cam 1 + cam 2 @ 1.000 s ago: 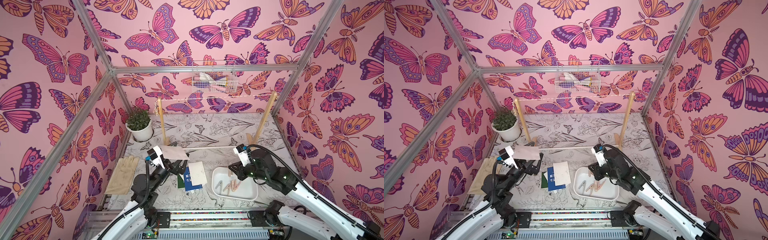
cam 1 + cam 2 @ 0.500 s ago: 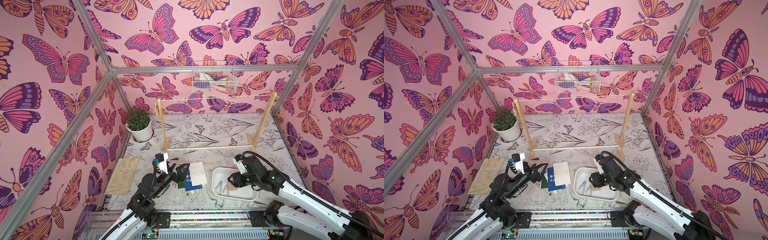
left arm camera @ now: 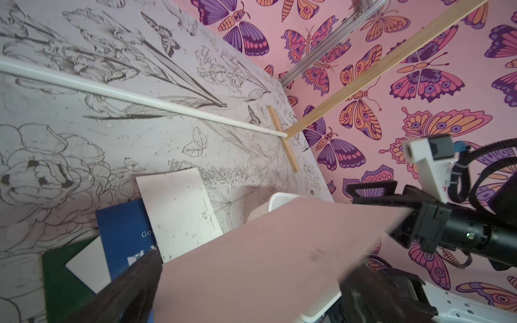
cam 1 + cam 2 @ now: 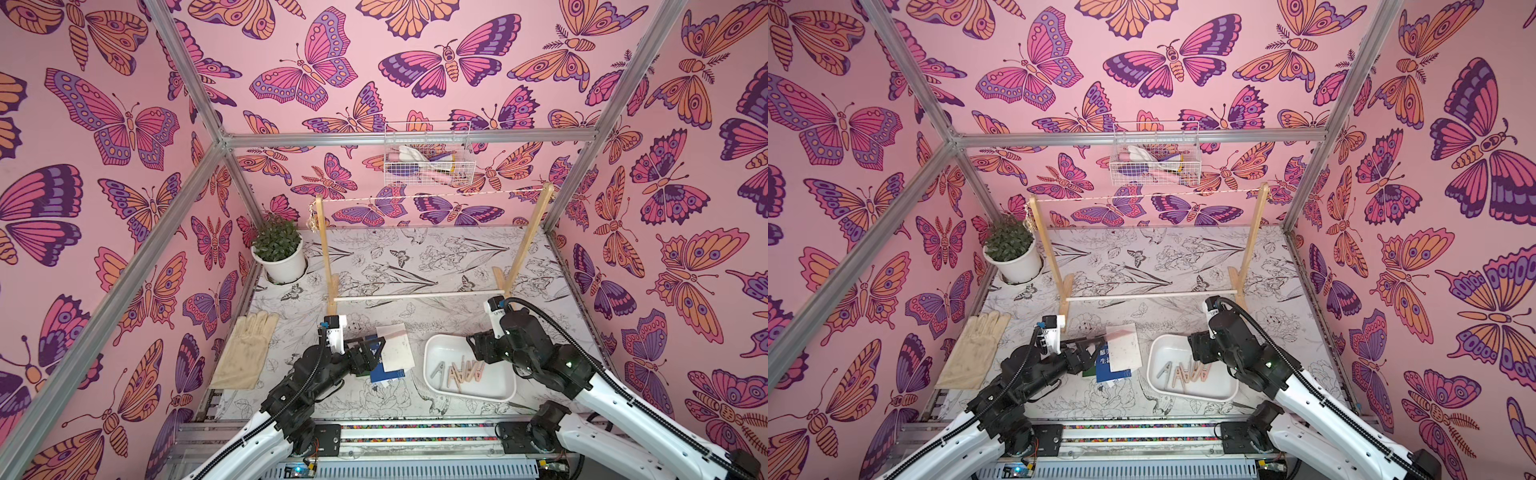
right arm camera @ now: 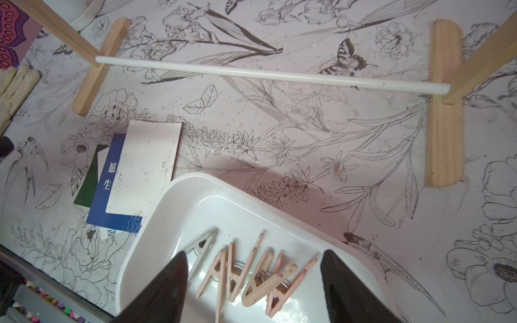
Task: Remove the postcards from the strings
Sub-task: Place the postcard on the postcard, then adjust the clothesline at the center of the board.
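Logging: R claw (image 5: pixel 254 253) now parted, empty, over tray (image 5: pixel 179 184) pegs (image 5: pixel 251 279); L claw (image 3: pixel 256 261) lowered to postcards (image 4: pixel 392 353), lower centre, cream card (image 3: pixel 251 237) spanning wide-set fingers (image 3: pixel 134 279), grip unclear. String (image 4: pixel 428 195) bare, upper centre; I judge task far from done.

Clock set with 12 straight ahead of the left gripper (image 3: pixel 256 264).
- Jaws wide apart. A pinkish card (image 3: pixel 265 246) fills the gap between them. One edge is blurred, and contact with the fingers (image 3: pixel 131 288) is not discernible.
- 11 o'clock: cream card (image 3: pixel 176 212) flat on the table (image 3: pixel 84 156), overlapping a blue card (image 3: pixel 123 223).
- 9–10 o'clock: dark green card (image 3: pixel 56 279) with a white card (image 3: pixel 88 265) on it.
- 12 o'clock: white tray rim (image 3: pixel 279 200). Beyond it is a wooden foot (image 3: pixel 282 139), where the dowel (image 3: pixel 140 98) meets the upright (image 3: pixel 377 78).
- 2 o'clock: right arm (image 3: pixel 461 232).
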`<state>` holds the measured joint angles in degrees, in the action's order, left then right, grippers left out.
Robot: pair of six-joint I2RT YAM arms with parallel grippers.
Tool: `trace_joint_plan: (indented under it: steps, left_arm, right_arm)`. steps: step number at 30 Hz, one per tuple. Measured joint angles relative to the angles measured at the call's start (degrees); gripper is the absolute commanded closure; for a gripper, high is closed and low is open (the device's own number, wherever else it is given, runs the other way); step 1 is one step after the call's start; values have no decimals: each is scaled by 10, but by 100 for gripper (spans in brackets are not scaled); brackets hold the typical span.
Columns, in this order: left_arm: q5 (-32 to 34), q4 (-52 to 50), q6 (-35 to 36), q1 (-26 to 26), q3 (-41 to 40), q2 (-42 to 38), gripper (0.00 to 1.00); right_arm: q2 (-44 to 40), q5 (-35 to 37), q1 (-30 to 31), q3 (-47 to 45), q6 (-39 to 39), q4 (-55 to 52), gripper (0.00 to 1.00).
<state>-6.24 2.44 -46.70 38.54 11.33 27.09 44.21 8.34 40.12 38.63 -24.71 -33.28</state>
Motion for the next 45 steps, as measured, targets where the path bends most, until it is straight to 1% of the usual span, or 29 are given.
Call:
trace_joint_plan:
  steps: [6, 9, 12, 15, 17, 20, 22, 24, 25, 27, 28, 29, 30, 32, 34, 36, 37, 40, 42, 43, 45]
  left_arm:
    - [0, -41, -16, 12, 0, 22, 0]
    - [17, -80, -14, 13, 8, 3, 0]
    - [50, -120, -2, 13, 33, -30, 0]
    - [90, -160, 19, 13, 81, -57, 0]
    - [119, -181, 46, 13, 128, -57, 0]
    - [160, -214, 97, 7, 214, -18, 0]
    - [178, -232, 137, -10, 271, 24, 0]
    - [182, -234, 182, -51, 322, 71, 0]
    - [173, -230, 202, -85, 341, 94, 0]
    - [142, -217, 221, -171, 364, 133, 0]
    - [121, -206, 229, -223, 371, 155, 0]
    - [106, -192, 239, -269, 375, 178, 0]
    - [97, -177, 248, -301, 375, 198, 0]
    - [83, -147, 266, -356, 372, 244, 0]
    - [73, -115, 269, -402, 357, 280, 0]
    - [71, -78, 267, -445, 325, 304, 0]
    - [74, -56, 267, -464, 301, 313, 0]
    - [86, 18, 260, -502, 213, 334, 0]
    - [82, 72, 257, -521, 169, 360, 0]
    - [75, 104, 260, -528, 155, 379, 0]
    - [57, 163, 268, -533, 144, 423, 0]
  right_arm:
    - [-1, 15, 0, 5, 7, 10, 25]
    - [-5, 15, 0, 5, 7, 10, 25]
    - [-6, 16, 0, 5, 7, 10, 25]
    - [-6, 18, 0, 5, 7, 10, 25]
    - [-6, 21, 0, 6, 7, 10, 23]
    - [-2, 25, 0, 17, 7, 18, 22]
    - [8, 37, 0, 36, 7, 26, 20]
    - [22, 55, 0, 62, 11, 39, 18]
    - [30, 67, -2, 79, 18, 52, 17]
    - [42, 86, -14, 104, 38, 84, 17]
    - [48, 96, -26, 114, 49, 102, 17]
    - [53, 103, -47, 121, 60, 124, 17]
    - [56, 108, -71, 122, 68, 145, 17]
    - [58, 116, -142, 113, 81, 188, 18]
    - [56, 132, -202, 91, 86, 216, 18]
    - [52, 167, -246, 59, 86, 224, 18]
    - [47, 189, -257, 38, 88, 229, 18]
    - [26, 248, -263, -40, 105, 261, 20]
    - [8, 284, -265, -111, 118, 312, 26]
    - [4, 297, -269, -151, 127, 346, 26]
    - [15, 299, -287, -208, 132, 402, 26]
